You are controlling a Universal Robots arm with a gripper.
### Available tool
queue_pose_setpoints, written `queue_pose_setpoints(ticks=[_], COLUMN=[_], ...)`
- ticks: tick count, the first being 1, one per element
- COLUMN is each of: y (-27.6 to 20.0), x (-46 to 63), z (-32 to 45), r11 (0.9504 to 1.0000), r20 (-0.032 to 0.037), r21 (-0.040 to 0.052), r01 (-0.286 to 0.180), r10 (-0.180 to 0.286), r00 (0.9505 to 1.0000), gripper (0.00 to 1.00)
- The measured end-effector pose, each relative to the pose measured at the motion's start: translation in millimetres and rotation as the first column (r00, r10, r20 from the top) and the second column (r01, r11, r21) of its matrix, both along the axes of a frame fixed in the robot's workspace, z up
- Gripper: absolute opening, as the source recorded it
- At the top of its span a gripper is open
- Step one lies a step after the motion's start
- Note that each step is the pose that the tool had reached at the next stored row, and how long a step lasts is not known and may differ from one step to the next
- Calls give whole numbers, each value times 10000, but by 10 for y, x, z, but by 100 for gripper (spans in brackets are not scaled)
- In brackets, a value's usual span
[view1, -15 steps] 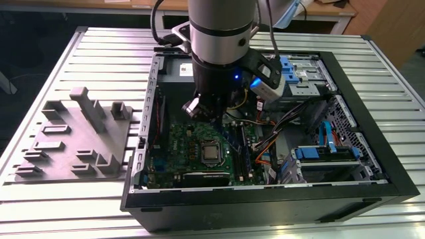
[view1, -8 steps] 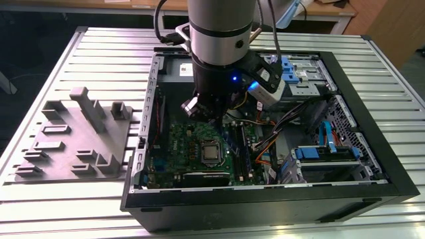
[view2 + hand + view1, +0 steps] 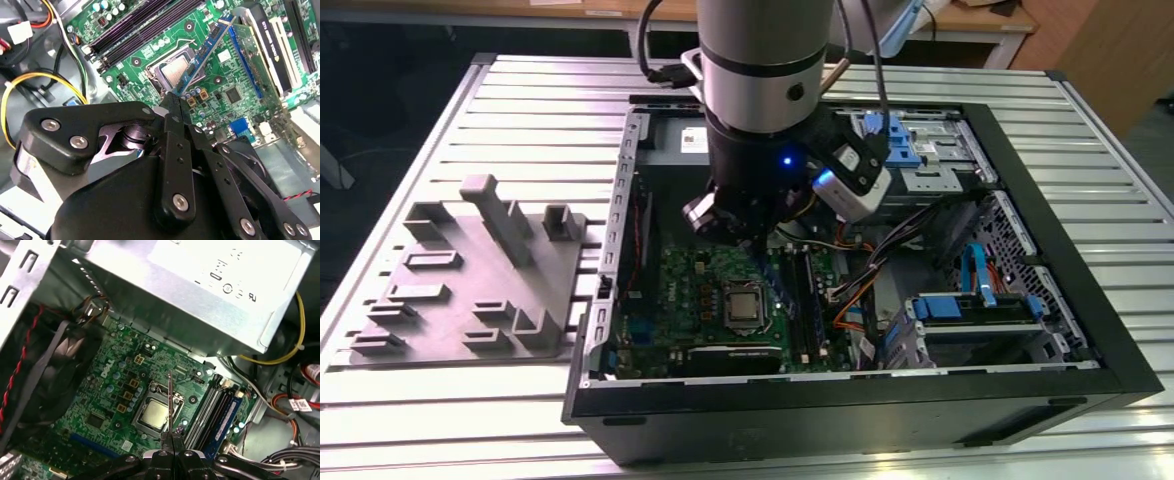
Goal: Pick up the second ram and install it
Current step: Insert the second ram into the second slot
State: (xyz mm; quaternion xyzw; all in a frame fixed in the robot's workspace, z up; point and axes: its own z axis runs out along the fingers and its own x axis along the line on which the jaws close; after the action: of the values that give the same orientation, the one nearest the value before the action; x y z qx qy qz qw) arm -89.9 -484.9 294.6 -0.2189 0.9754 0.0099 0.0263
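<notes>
While the claw (image 3: 175, 97) hung inside the open PC case (image 3: 854, 420), w/ the arm (image 3: 761, 60) coming straight down into it, its two fingers were pinched together on one short end of the second ram (image 3: 204, 54). In the second wrist view the stick ran out past the fingertips, a narrow board w/ a blue edge and a row of small chips. It appeared clear of the green mobo (image 3: 235, 95) and not yet in a slot. In the first wrist view it showed edge-on, a thin line straight ahead of the tips. The CPU socket (image 3: 167, 70) lay beneath the stick, approx under the held end. The memory slots (image 3: 135, 25) sat off to one side of the claw, near the ram but apart from it. A grey tray (image 3: 467, 290) w/ upright posts stood well apart from the claw, outside the case.
</notes>
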Motion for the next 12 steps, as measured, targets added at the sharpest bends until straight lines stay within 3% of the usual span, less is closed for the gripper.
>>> queue_pose_setpoints(ticks=[7, 12], y=[0, 0], x=[0, 0], z=[-13, -23], r11=[9970, 9903], r20=[0, 0], r21=[0, 0], r01=[771, 1387], r10=[-771, -1387], r00=[9970, 9903], gripper=[11, 11])
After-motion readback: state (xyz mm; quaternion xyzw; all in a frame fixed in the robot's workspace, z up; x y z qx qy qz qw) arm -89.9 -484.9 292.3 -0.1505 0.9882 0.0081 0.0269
